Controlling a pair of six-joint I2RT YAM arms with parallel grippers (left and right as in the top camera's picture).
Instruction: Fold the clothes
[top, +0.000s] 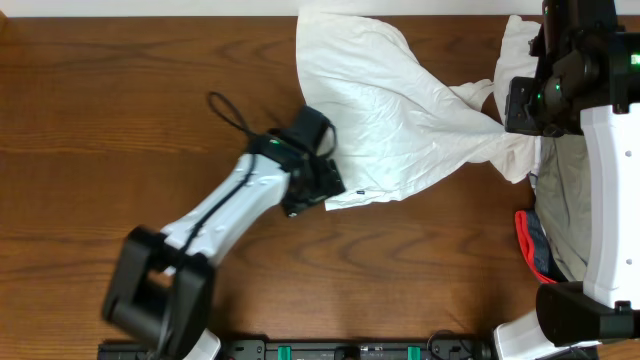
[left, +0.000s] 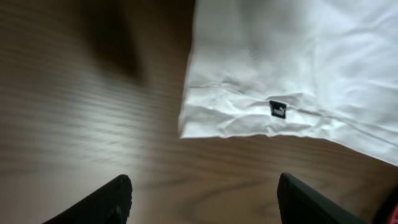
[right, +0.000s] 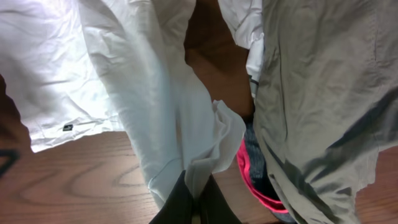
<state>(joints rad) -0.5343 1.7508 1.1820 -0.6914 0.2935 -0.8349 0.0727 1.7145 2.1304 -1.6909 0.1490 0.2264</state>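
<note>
A large wrinkled white garment (top: 390, 100) lies from the table's far middle toward the right, with its small dark label (top: 357, 188) near its front hem. My left gripper (top: 318, 185) is open and empty, hovering just off the garment's front left corner. In the left wrist view the fingers (left: 202, 205) are spread over bare wood, short of the hem and the label (left: 277, 109). My right gripper (top: 515, 110) is shut on a bunched fold of the white garment (right: 161, 93) and lifts its right end. The closed fingers (right: 196, 202) pinch the cloth.
A pile of other clothes lies at the right edge under my right arm: khaki trousers (top: 562, 205) (right: 323, 93) and a red-trimmed dark piece (top: 530, 245) (right: 258, 180). A black cable (top: 228, 108) loops from the left arm. Bare wood table (top: 120, 130) on the left.
</note>
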